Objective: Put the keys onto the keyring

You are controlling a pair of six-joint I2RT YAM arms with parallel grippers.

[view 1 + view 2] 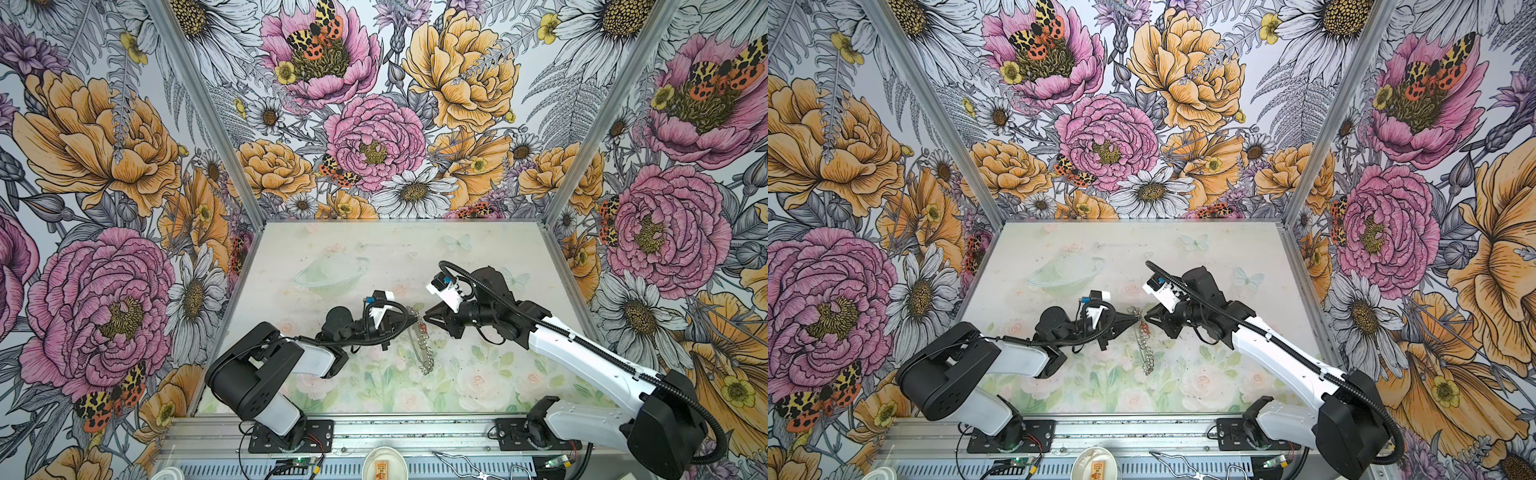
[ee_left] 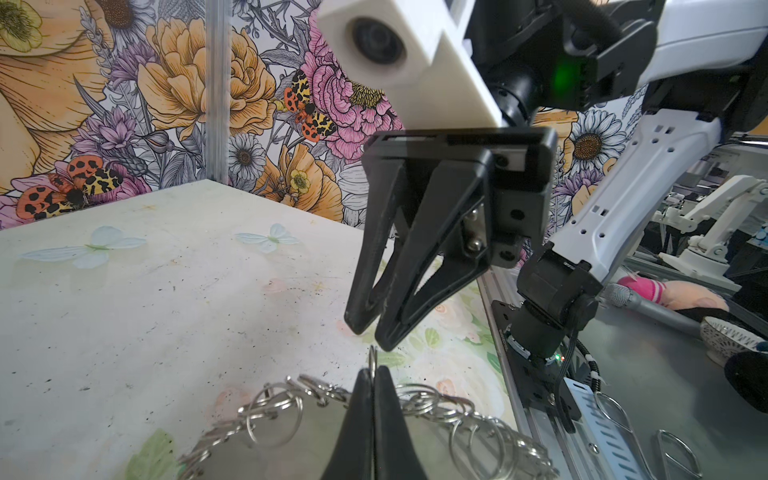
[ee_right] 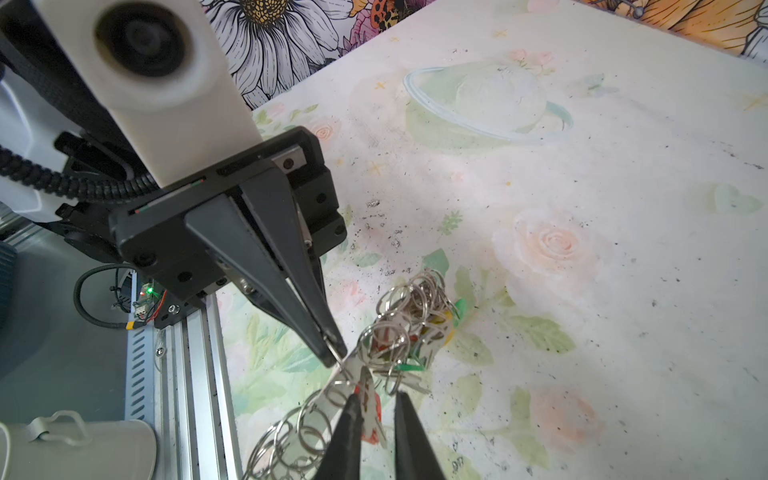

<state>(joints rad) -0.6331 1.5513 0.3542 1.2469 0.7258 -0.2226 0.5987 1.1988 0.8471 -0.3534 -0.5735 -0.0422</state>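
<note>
Pale floral-print bench [image 1: 332,249], speckled with dark marks. Big-flower wallpaper walls [image 1: 374,124] on three sides. Metal rail [image 1: 415,432] along the front; white dish [image 1: 368,459] and bent wire [image 1: 457,460] outside it.

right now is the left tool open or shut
Shut. The jaws of the left tool meet with no gap, pinching a small split ring on the edge of the keyring; both wrist views show it.

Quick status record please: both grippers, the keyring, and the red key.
keyring: nearly edge-on in both top views
left gripper: shut on one split ring of the keyring's fringe
right gripper: jaws slightly apart and empty, just short of the keyring
other keys: green and yellow heads bunched against the keyring
red key threaded: cannot tell
</note>
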